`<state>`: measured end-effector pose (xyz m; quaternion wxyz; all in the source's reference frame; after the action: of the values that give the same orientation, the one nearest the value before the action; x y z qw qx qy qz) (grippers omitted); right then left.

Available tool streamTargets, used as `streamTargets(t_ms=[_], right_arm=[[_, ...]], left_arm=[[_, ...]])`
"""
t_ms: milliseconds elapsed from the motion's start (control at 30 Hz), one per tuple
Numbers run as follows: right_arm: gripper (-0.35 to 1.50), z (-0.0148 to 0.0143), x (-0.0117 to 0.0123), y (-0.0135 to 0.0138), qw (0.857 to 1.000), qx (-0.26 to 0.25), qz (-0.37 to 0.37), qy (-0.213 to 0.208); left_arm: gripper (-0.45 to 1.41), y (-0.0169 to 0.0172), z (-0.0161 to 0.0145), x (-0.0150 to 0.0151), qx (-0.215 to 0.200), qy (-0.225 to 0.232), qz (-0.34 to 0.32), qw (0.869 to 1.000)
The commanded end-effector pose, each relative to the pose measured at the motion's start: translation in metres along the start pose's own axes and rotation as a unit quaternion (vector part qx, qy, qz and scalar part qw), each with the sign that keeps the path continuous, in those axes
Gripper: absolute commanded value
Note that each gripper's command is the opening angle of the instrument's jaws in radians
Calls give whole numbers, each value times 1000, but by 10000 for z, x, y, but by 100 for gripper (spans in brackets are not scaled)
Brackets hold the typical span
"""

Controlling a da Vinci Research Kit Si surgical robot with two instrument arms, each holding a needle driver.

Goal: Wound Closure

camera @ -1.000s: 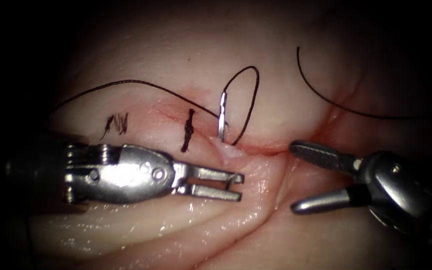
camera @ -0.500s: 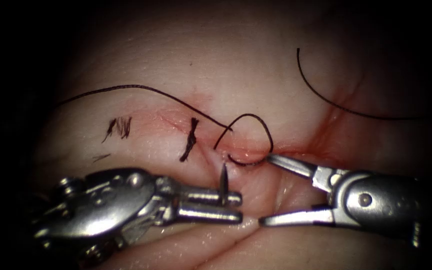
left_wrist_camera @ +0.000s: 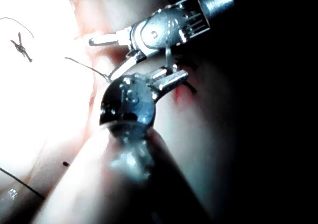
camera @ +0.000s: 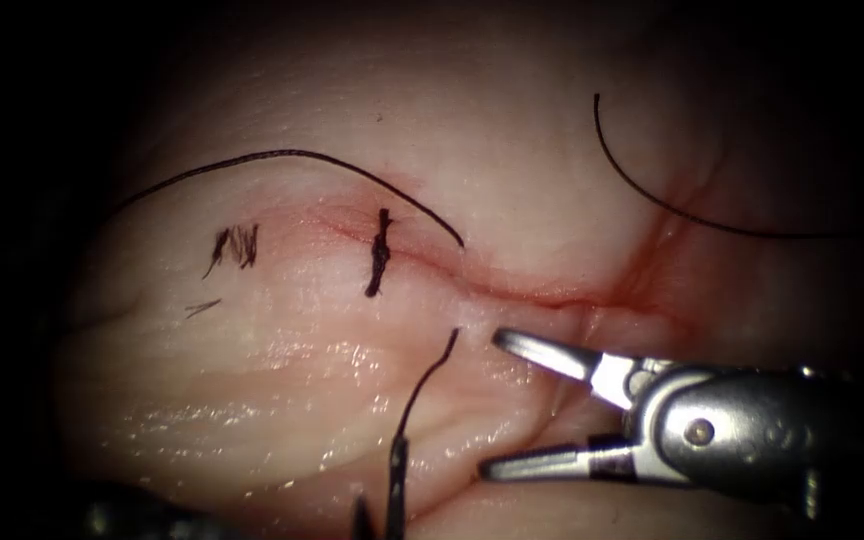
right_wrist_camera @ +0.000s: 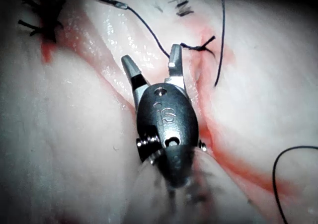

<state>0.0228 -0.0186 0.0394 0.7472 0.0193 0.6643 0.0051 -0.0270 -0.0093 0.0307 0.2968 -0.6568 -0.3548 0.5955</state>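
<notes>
Needle (left_wrist_camera: 168, 55) slim steel, held by left end effector (left_wrist_camera: 171, 79).

The needle (camera: 397, 480) was seen free of the tissue (camera: 282, 340), below the cut (camera: 512, 290), shaft steeply upright. The thread (camera: 430, 375) was trailed from it up into the tissue beside a finished stitch (camera: 379, 252).

Short dark scribbled marks (camera: 237, 246) sit above a fainter thin stroke (camera: 202, 308).

A surgical practice bench: sutured tissue (camera: 352, 330) under a needle driver (camera: 712, 430).
</notes>
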Motion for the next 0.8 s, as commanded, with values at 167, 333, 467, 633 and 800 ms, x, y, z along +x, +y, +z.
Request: streamTargets(t_ms=[167,333,467,633,800], right_arm=[[66,32,-23,7,1000,-11,-9,-14],[56,46,-56,5,999,-10,-2,-50],[42,49,-94,1,995,-3,13,-98],[31,46,-125,-1,990,0,37,-139],[29,41,-129,1,988,-6,49,-148]], left_arm=[[-45,21,9,0,-1,3,54,999],[-45,34,12,3,0,3,88,996],[-45,39,14,8,9,0,112,994],[-45,33,18,46,27,-23,127,991],[-45,35,8,43,47,-30,131,990]])
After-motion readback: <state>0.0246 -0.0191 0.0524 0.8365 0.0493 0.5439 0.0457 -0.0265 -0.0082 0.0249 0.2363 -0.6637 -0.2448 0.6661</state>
